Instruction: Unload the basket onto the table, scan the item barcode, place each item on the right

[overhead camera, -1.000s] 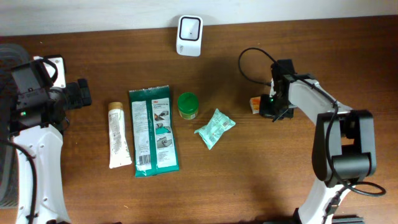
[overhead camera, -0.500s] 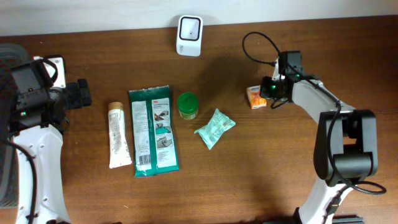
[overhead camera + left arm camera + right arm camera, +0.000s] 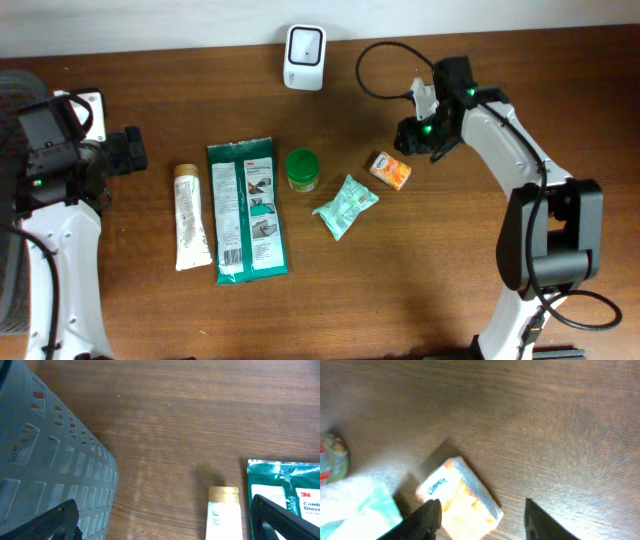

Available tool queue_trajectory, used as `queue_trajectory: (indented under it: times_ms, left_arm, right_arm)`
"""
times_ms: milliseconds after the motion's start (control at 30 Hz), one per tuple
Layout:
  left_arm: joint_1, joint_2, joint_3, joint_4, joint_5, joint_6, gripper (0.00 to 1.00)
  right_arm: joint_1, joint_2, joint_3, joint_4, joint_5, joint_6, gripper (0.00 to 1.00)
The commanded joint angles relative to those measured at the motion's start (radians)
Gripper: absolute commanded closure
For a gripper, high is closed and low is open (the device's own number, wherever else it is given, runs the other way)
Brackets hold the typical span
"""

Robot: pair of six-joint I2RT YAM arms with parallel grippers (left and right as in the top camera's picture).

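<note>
Two arms sit at the table, and only one is placed for this: the right gripper hangs over the middle of the far half, just beside the small orange tissue pack. The left gripper is well apart at the left edge, its jaws spread wide and empty over bare wood next to a grey basket. The pack lies flat on the table, just to the near-left of the right gripper, its long axis on a diagonal from far-left to near-right. In my right wrist view it sits low between the fingers, crowding the one on the left of the frame and leaving a gap on the other side. Those jaws stand partly apart and hold nothing; whether a fingertip touches the pack I cannot tell. The white scanner stands at the far edge, left of the right gripper. My read is that the next grip needs the jaws centred over the pack and turned square across its short side, since the diagonal lie is what could make it slip.
</note>
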Motion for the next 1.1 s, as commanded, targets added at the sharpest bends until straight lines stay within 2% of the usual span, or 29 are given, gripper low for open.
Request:
queue_trajectory:
  times_ms: [0, 233, 333, 767, 800, 867, 1067]
  left_arm:
    - [0.004, -0.014, 0.014, 0.002, -0.003, 0.005, 0.01]
    - [0.004, -0.014, 0.014, 0.002, -0.003, 0.005, 0.01]
    - [0.004, -0.014, 0.014, 0.002, -0.003, 0.005, 0.01]
    - [0.004, -0.014, 0.014, 0.002, -0.003, 0.005, 0.01]
    - [0.004, -0.014, 0.014, 0.002, -0.003, 0.005, 0.01]
    - [0.004, -0.014, 0.014, 0.002, -0.003, 0.005, 0.01]
    - [0.004, -0.014, 0.014, 0.002, -0.003, 0.005, 0.01]
  right_arm:
    - [0.003, 0.004, 0.006, -0.029, -0.019, -0.169, 0.43]
    - [-0.01, 0.06, -0.018, -0.043, -0.026, -0.197, 0.43]
    - [-0.031, 0.07, -0.018, -0.063, -0.102, -0.244, 0.43]
    - [-0.05, 0.079, -0.079, -0.02, -0.15, -0.25, 0.44]
    - [-0.05, 0.079, -0.082, -0.019, -0.156, -0.249, 0.44]
    - [-0.049, 0.079, -0.084, -0.021, -0.157, -0.243, 0.55]
    - [-0.049, 0.079, -0.125, 0.03, -0.153, -0.215, 0.58]
